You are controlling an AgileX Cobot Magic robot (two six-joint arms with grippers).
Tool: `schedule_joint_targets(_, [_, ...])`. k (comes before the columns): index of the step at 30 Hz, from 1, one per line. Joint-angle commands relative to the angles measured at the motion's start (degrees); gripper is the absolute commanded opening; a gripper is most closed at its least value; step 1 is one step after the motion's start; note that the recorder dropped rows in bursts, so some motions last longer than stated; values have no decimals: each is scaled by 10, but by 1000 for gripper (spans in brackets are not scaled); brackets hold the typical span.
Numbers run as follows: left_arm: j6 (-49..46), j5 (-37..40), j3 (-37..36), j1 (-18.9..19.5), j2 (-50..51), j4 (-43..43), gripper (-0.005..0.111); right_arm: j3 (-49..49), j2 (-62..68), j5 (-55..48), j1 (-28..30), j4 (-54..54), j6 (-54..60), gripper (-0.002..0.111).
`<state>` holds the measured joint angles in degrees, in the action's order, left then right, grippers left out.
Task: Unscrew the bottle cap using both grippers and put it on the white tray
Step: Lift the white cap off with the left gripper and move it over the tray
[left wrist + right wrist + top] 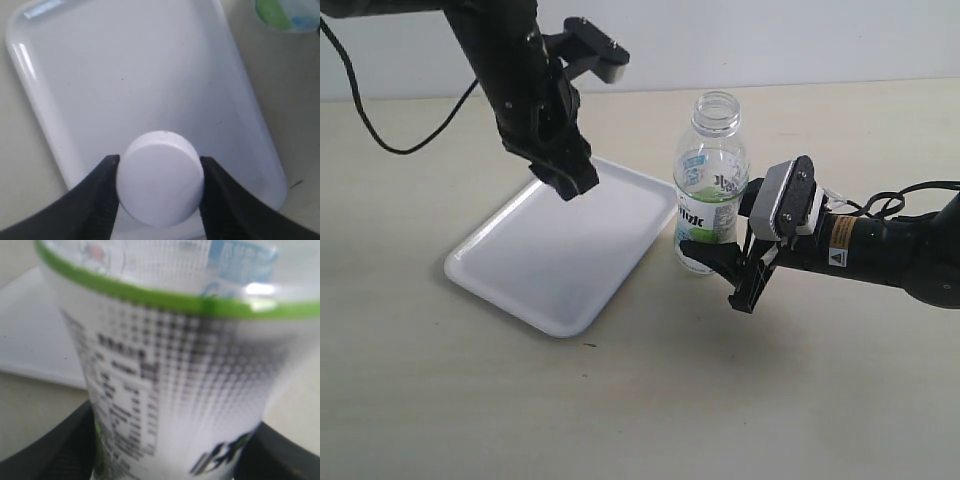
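The bottle (709, 185) stands upright on the table with its neck open, just right of the white tray (560, 250). My right gripper (725, 268), the one with the white-grey block and yellow sticker, is shut on the bottle's (175, 385) lower labelled body. My all-black left gripper (572, 185) hangs over the tray's far part, its tips well above it. In the left wrist view it (159, 186) is shut on the bottle cap (160, 179), with the tray (125, 75) below. The exterior view hides the cap behind the fingers.
The beige table (640, 400) spreads around the tray and the bottle. A black cable (380, 130) loops at the back left, and more cabling (890, 200) trails behind the right arm. A pale wall runs along the back.
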<state>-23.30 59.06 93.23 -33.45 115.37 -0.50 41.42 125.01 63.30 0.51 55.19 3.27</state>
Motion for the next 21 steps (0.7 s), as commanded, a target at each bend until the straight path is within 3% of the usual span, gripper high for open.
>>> schedule_joint_targets(1, [-10, -22, -25, 11, 27, -5, 0, -3, 9, -90, 1, 9, 11, 0])
schedule_joint_targets(21, [-20, -58, -26, 10, 118, -36, 0, -3, 9, -90, 1, 9, 11, 0])
